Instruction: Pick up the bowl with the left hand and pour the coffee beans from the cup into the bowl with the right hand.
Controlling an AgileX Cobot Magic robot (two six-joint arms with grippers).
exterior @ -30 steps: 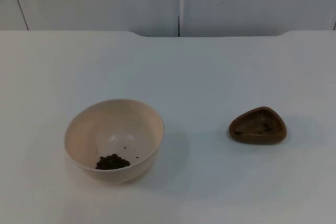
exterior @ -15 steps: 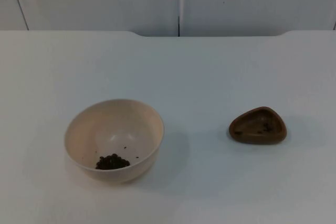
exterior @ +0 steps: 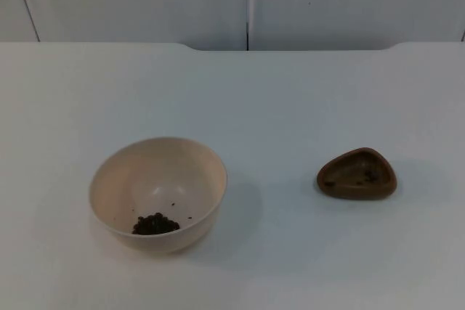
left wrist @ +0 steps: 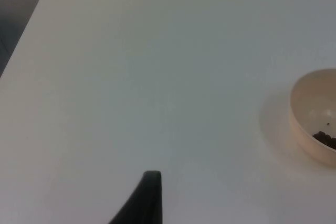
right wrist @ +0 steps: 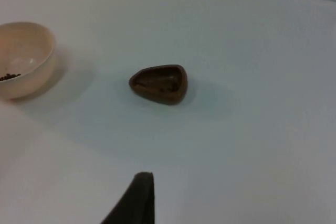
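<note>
Change: nothing had moved since the earlier top-view frames; bowl, cup and beans lay exactly as before.
Bowl: the cream bowl (exterior: 158,194) stood upright on the white table (exterior: 276,107), toward 8 to 9 o'clock from the table's middle in the top view; round, smooth, matte, deep-walled.
Beans: a small dark heap of coffee beans (exterior: 155,224) sat inside the bowl at the 6 o'clock side of its floor, with a few loose specks beside it.
Cup: the brown cup (exterior: 357,174) sat at 3 o'clock from the bowl, well apart from it; low, rounded-triangular, glossy, with only a trace of dark residue inside.
Why so placed: judged from this, the pour looked already done and both vessels set back down, each on its own arm's side.
Left gripper: one black fingertip (left wrist: 147,195) showed over bare table, the bowl well off at its 2 o'clock; whether the fingers were parted or closed could not be told; it held nothing visible and appeared to wait.
Right gripper: one black fingertip (right wrist: 139,198) showed, the cup at its 12 o'clock, apart; finger state could not be told.
</note>
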